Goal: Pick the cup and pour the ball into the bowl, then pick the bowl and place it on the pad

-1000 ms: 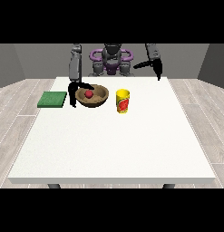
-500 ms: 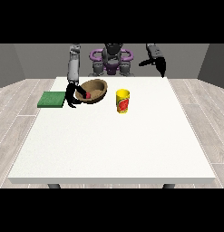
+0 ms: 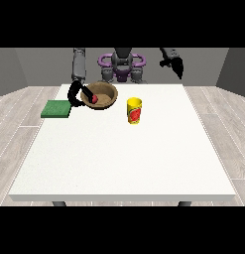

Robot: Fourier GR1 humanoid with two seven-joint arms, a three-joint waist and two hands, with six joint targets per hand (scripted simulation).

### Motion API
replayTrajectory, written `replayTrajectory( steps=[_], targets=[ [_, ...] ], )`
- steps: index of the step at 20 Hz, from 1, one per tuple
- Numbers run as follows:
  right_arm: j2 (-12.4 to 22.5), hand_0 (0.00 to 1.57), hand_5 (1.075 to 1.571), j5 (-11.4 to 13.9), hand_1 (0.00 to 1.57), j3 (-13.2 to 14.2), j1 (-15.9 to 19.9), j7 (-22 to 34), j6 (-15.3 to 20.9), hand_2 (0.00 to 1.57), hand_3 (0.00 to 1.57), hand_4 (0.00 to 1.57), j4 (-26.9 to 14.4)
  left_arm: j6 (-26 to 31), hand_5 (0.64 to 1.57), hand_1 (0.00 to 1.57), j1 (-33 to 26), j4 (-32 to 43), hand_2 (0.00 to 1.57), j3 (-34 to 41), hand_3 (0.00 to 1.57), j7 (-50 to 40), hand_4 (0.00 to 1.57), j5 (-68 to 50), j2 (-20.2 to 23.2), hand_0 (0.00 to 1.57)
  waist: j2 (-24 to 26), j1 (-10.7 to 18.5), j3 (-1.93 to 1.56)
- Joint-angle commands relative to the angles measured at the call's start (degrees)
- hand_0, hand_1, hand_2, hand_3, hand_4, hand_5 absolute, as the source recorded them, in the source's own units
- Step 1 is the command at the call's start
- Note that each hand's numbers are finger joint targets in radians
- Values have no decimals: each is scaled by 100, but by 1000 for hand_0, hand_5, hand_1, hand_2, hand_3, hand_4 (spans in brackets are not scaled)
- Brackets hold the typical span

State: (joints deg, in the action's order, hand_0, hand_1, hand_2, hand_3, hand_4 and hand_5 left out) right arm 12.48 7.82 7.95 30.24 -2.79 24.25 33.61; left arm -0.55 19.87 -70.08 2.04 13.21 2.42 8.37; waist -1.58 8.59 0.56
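Front view puts the brown bowl in the hand at the view's left, whose dark fingers curl over the bowl's near-left rim. Half a second back the bowl sat lower and nearly level beside the cup; now you can see it lifted off the white table and tipped, its mouth turned toward the camera. It has also shifted a little toward the green pad, though it is not over it yet: the pad lies just beside and below the bowl's left edge. The red ball rests inside the bowl against its lower left wall, close to the gripping fingers, so the pour looks finished and you are in the carry step.

The yellow cup stands upright on the table to the right of the bowl, apart from it and untouched. The hand at the view's right hangs raised above the far right of the table, well apart from everything; you cannot tell how its fingers lie.

Watch the tilt: with the mouth leaning this far, the ball could roll out before the bowl reaches the pad, so level it as you move left.
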Motion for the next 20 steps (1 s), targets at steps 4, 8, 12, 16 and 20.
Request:
replayTrajectory(
  steps=[4, 8, 12, 16, 20],
  targets=[
    [172, 1571, 1567, 340, 1571, -526, 678, 1930, -474, 1571, 891, 807, 515, -178, 1404, 0, -343, 686, 0, 407, 0, 90, 1005, -71, 84, 0, 768, -840, -50],
    [569, 1571, 1570, -114, 1571, -71, 98, 1619, -944, 1571, 771, 794, 713, 108, 1410, 0, -647, 416, 0, 477, 0, 212, 999, -199, 274, 0, 702, -812, -55],
    [1492, 1571, 1570, -296, 1571, 320, 427, 1504, -1535, 1571, 217, 878, 691, 41, 1431, 0, -541, 266, 0, 383, 0, 425, 1024, -144, 121, 0, 125, -580, -56],
    [1453, 1571, 1570, -220, 1571, 351, 186, 1073, -1443, 1571, 217, 878, 777, 439, 1463, 0, -340, 414, 0, 759, 0, 719, 1155, -436, 499, 0, -218, -575, -55],
    [2042, 1571, 1571, -508, 1571, 802, 106, 506, -1802, 1571, 0, 911, 554, 851, 1525, 0, 141, 210, 0, 1457, 0, 402, 1311, -1045, 1217, 0, -627, -441, -59]
  ],
)
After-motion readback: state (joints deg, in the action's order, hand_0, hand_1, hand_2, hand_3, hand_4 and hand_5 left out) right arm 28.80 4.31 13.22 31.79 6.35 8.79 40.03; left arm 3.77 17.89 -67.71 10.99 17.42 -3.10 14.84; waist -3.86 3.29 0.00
